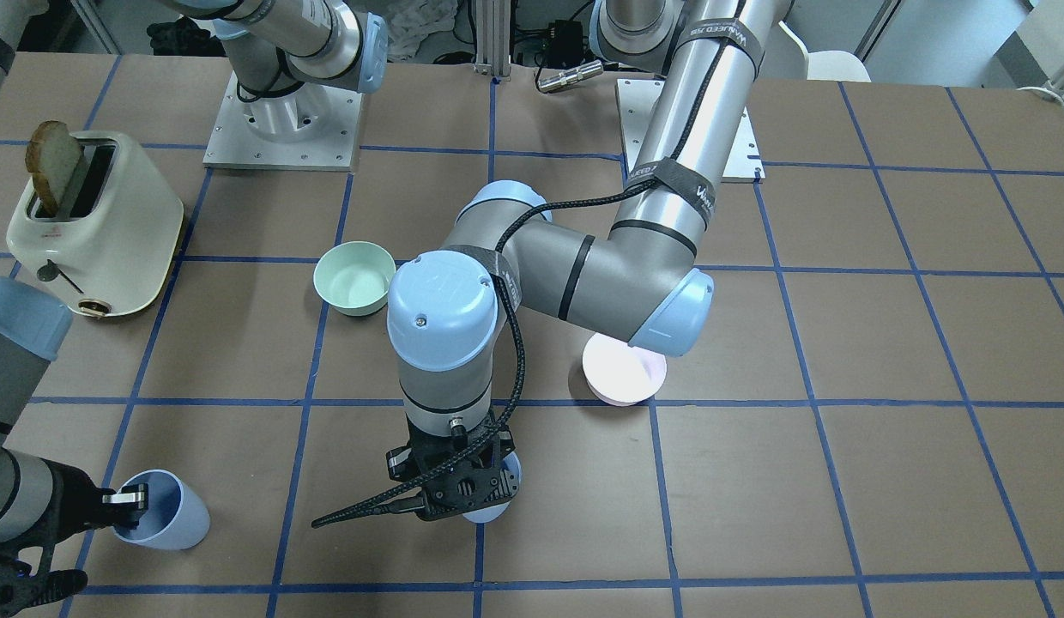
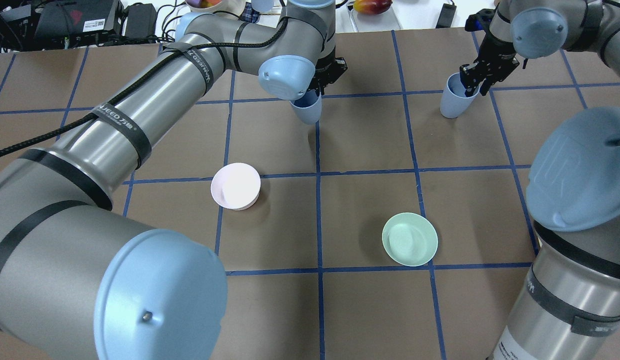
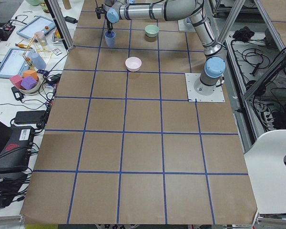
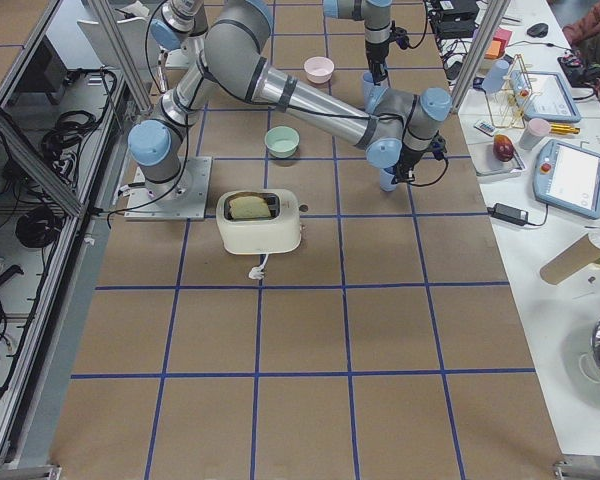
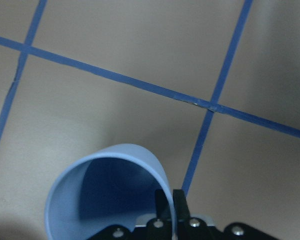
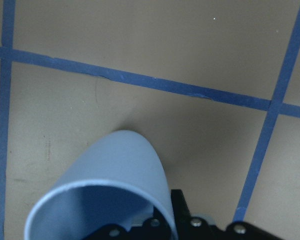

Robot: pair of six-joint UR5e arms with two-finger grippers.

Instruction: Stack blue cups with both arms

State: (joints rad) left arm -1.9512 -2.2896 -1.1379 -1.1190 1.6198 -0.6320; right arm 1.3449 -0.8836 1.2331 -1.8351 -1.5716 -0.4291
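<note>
tabletop (image 2: 370, 220): work zone by the edge opposite the robot | left blue cup (image 2: 307, 109): seemingly raised, wall clamped in left hand (image 5: 169, 200), which straddles the rim | right blue cup (image 2: 452, 102): along same edge, tilted, right hand (image 2: 470, 86) closing on rim | rim grips probably leave the bodies free for nesting

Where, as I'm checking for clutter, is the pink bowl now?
In the overhead view the pink bowl sits left of centre, on the robot's left side, with the mint-green bowl to its right.
</note>
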